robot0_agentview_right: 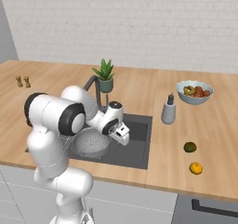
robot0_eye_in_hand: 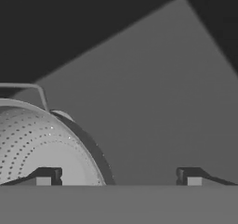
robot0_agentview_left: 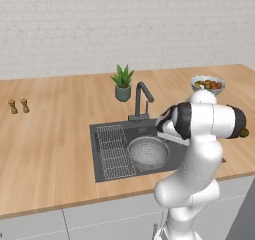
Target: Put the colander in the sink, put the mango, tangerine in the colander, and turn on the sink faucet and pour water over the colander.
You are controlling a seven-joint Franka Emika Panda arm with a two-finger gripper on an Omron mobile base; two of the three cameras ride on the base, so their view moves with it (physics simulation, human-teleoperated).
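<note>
1 of 4 steps done: colander (robot0_agentview_left: 149, 152) sits in sink (robot0_agentview_left: 114, 170), nothing in it. Gripper (robot0_eye_in_hand: 118, 176) jaws wide, holding nothing, just beside colander rim. Mango (robot0_agentview_right: 189, 147) and tangerine (robot0_agentview_right: 195, 168) wait on counter (robot0_agentview_right: 176, 139) right of sink. Sink faucet (robot0_agentview_left: 142, 100) off, no water.

Both base views look forward and down from behind the arm, left and right, sharing the sink (robot0_agentview_left: 107, 172) at the worktop's (robot0_agentview_left: 50, 149) front edge. The hand view sits close above the sink floor, the colander (robot0_eye_in_hand: 42, 144) at its left
</note>
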